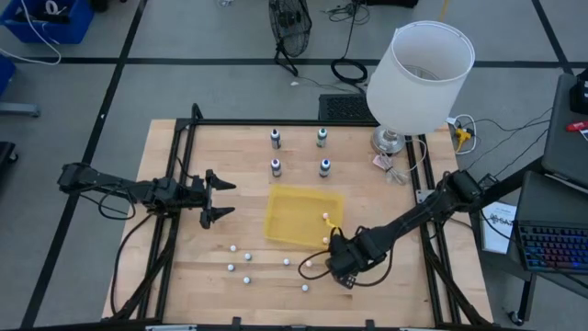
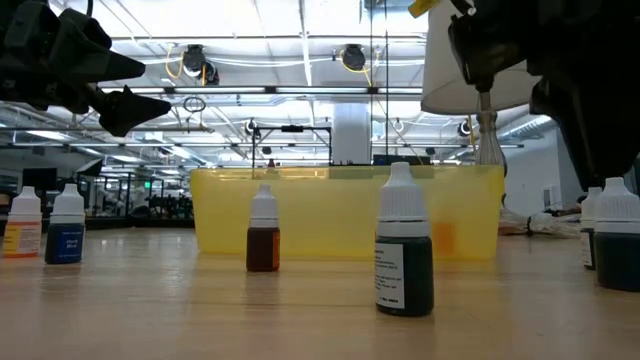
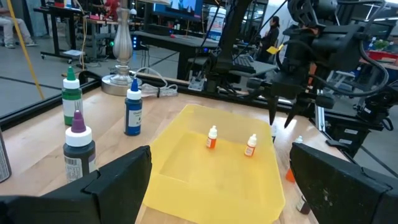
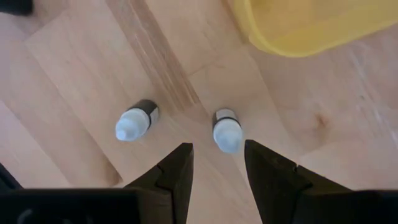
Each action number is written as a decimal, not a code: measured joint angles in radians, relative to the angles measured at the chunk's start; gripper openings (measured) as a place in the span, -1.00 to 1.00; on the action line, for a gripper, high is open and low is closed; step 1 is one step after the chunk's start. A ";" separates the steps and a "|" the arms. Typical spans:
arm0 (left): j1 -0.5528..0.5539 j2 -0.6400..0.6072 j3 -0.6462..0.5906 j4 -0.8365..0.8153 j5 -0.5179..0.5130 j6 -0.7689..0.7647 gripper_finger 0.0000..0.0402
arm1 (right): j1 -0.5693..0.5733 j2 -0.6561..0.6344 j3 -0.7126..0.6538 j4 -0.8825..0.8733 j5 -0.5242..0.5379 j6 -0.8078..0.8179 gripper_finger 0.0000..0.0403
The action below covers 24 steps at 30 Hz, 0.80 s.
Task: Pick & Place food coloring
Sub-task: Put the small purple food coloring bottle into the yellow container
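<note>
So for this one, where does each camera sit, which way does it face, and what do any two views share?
High: overhead, straight down on table; both arms show, left pincer open.
Low: table height, looking level past small bottles to the yellow tray; arm parts hang above.
Left wrist: looks across tray to the right arm; own fingers below.
Right wrist: looks down on two bottles; own pincer open.
Shared: the tray shows in all four.

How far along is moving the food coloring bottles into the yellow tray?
Done: two orange bottles stand in the yellow tray. In hand: the right gripper, open and empty, hovers over a white-capped bottle beside the tray. Left: several small bottles on the table; the left gripper waits open.
</note>
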 joint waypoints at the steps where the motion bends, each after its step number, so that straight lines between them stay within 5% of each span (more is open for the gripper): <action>1: 0.000 0.000 0.000 0.000 0.000 0.000 0.89 | -0.002 0.000 -0.005 0.007 0.001 -0.004 -0.35; 24: 0.000 0.000 0.000 0.000 0.000 0.000 0.89 | -0.020 0.000 -0.148 0.203 -0.025 -0.024 -0.36</action>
